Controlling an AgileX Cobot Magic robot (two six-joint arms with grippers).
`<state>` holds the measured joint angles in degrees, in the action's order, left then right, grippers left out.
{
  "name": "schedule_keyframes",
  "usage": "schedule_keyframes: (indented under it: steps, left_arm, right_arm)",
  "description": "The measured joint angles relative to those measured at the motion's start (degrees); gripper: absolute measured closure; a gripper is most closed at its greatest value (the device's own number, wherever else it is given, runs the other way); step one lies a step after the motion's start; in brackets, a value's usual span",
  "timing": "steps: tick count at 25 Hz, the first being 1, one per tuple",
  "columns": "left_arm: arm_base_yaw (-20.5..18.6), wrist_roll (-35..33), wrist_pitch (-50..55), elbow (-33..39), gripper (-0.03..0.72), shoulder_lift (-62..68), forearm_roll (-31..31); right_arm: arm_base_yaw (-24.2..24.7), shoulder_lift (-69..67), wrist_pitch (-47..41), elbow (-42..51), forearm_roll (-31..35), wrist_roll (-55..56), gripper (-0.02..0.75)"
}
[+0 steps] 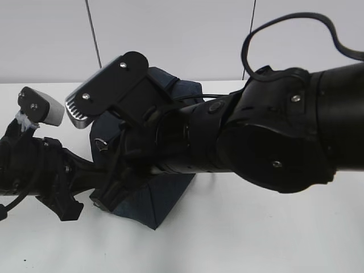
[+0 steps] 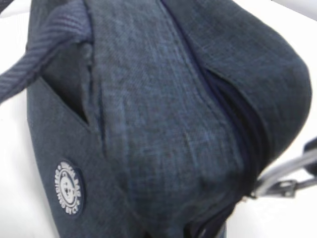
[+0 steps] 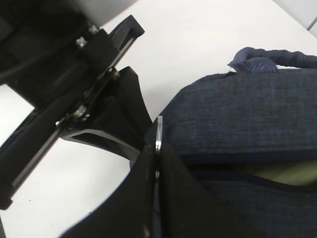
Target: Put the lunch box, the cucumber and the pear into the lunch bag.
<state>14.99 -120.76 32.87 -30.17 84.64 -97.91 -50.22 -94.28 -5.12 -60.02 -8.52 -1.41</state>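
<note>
The lunch bag (image 1: 153, 193) stood on the white worktop (image 1: 256, 233), a boxy dark navy fabric thing mostly hidden in the exterior view behind the two black arms that crossed in front of it. In the left wrist view its side filled the frame, with a ribbed loop handle (image 2: 44, 49) arching off at upper left and the zipper seam (image 2: 237, 114) running down the right. A thin slit of the opening showed pale yellowish-green inside in the right wrist view (image 3: 292, 173); what lay there could not be told.

The right tool (image 3: 157, 144) was clenched on the metal ring pull (image 3: 159, 131) at the bag's end, its dark fingers pressed together around the thin plate. The left tool (image 1: 105, 190) sat against the bag's lower left corner in the exterior view; its fingers were closed.

A small round white badge (image 2: 69, 187) sat low on the bag's side, ringed with lettering too blurred to read
</note>
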Motion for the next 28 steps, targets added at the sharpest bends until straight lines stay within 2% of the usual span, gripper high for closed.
schedule_keyframes:
  steps: [12,21,23,28]
  left_arm:
    - [0.0,0.1,0.4,-0.4,0.697,0.0,4.3]
    - [0.0,3.2,2.0,-0.4,0.697,-1.4,7.9]
    - [0.0,5.3,2.1,-0.4,0.697,-2.3,9.3]
    - [0.0,14.8,2.1,-0.4,0.699,-5.4,17.9]
  right_arm:
    - [5.5,1.4,-2.4,-4.3,0.0,0.0,0.732]
    - [16.4,1.1,-3.2,-7.4,0.0,0.0,0.732]
    - [18.4,-0.3,-3.3,-8.8,0.0,0.0,0.732]
    - [22.3,-3.8,-3.3,-11.2,0.0,0.0,0.732]
